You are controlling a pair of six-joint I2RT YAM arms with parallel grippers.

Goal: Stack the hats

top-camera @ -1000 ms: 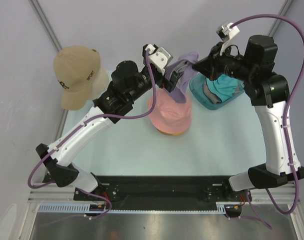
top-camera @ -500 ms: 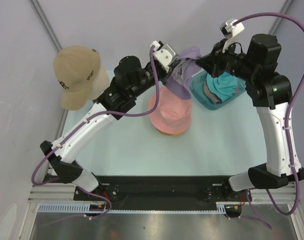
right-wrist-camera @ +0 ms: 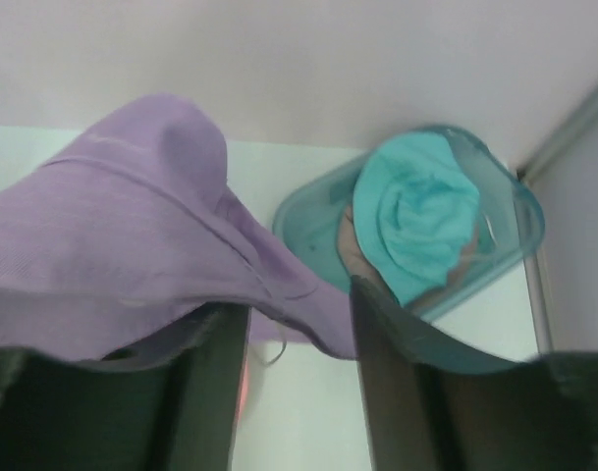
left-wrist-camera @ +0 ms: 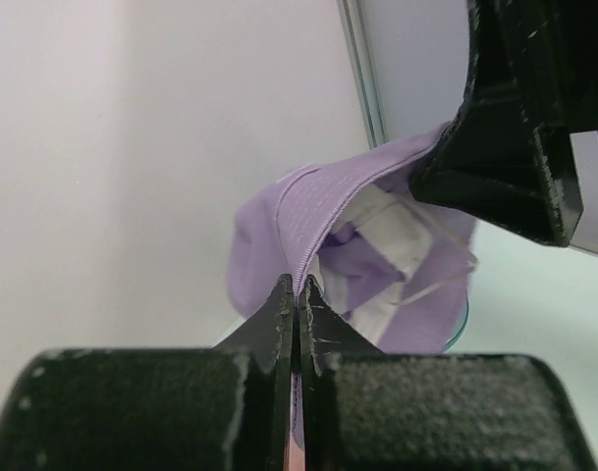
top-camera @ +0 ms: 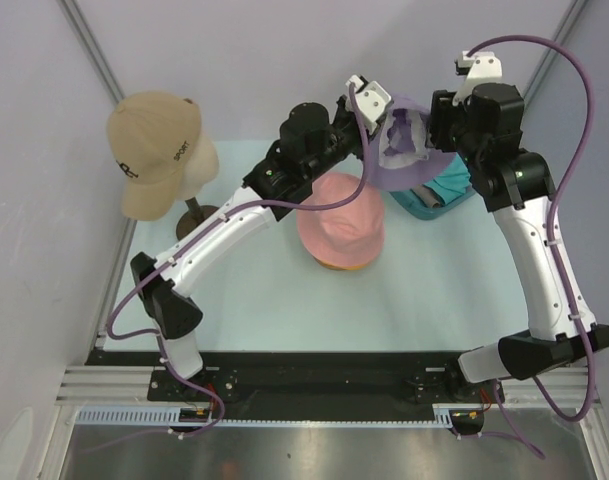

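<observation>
**A:** Which step is this?

**B:** Moving hat 3, I'd say. The lilac hat [top-camera: 404, 150] hangs in the air at 1 o'clock of the pink hat [top-camera: 341, 225]. The left gripper [left-wrist-camera: 298, 289] is pinched tight on its brim. The right gripper [right-wrist-camera: 297, 299] has its jaws apart, the cloth only draped across them.

**A:** And next?

**B:** Probably the right gripper closes on the brim again. The hat is then carried toward 7 o'clock, turned opening down and lowered over the pink one.

Hat [right-wrist-camera: 416, 221] in tub [right-wrist-camera: 513, 192], right of stack [top-camera: 341, 228]
</observation>
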